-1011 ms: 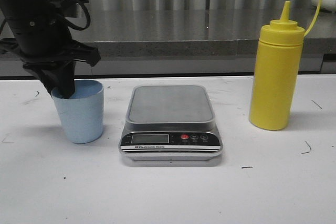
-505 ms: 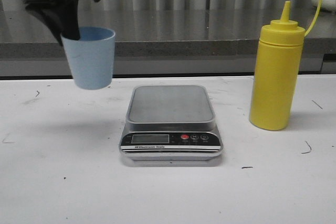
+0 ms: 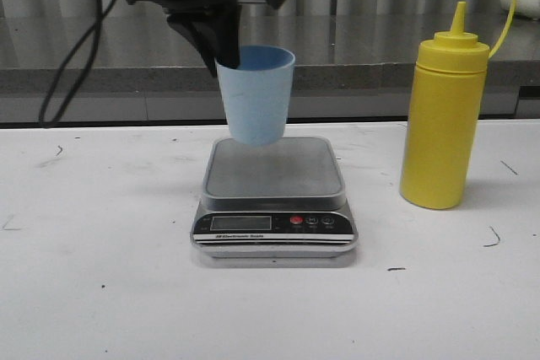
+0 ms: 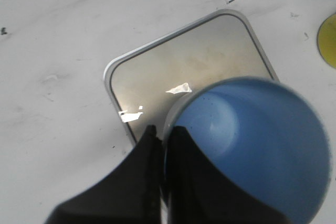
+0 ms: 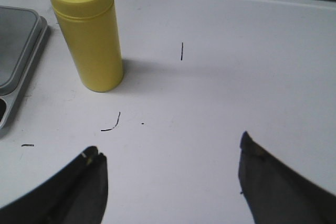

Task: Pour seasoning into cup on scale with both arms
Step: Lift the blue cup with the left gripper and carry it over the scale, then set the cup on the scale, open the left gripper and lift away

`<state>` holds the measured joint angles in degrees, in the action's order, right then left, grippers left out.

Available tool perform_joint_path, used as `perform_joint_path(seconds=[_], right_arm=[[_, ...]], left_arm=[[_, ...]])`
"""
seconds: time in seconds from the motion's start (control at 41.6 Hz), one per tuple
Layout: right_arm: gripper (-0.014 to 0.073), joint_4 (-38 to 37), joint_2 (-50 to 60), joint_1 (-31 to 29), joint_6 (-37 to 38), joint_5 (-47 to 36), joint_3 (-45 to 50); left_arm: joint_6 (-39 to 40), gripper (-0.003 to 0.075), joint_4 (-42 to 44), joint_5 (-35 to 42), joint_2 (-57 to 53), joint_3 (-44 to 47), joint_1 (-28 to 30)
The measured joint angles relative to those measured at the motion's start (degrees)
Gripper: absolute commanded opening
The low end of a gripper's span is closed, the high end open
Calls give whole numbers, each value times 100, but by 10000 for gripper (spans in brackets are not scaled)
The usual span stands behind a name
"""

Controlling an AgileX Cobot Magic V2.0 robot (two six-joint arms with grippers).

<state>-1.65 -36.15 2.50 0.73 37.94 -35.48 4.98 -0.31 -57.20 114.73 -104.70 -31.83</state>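
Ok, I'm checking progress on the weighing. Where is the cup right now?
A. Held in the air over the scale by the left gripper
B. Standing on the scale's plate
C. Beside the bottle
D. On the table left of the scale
A: the left gripper pinches the rim of the cup, whose base hangs clear above the scale.

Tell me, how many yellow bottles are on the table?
1. The yellow bottle stands upright on the table, to the right of the scale, with no claw touching it. No other bottle shows in any view.
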Motion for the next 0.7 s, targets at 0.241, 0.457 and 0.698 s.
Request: perform_joint_path(seconds=[0.241, 0.457, 0.698], right_arm=[[544, 0, 0, 0, 0, 9, 0], [544, 0, 0, 0, 0, 9, 0], [544, 0, 0, 0, 0, 9, 0]], left_arm=[[100, -20, -12, -4, 370, -199, -18], [105, 28, -51, 45, 406, -214, -18], [105, 358, -264, 52, 406, -214, -18]])
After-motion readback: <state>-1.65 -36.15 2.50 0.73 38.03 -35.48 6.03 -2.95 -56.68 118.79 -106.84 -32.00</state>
